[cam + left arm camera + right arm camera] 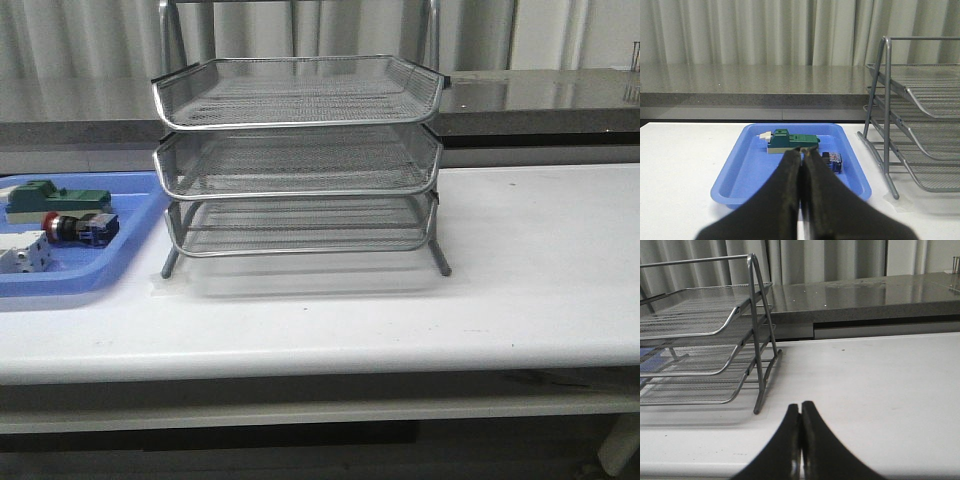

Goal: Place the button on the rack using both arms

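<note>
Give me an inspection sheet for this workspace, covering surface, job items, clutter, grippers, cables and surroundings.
Surface: white table, bare right of the rack.
Job's things: button lies on its side in the blue tray; three-tier wire rack stands mid-table, all tiers empty.
Clutter: green-topped block and white part share the tray.
Grippers: left gripper shut, empty, facing the tray; right gripper shut, empty, over bare table beside the rack.
Cables: nothing seen.
Surroundings: grey counter behind the table, pale curtain beyond.
</note>
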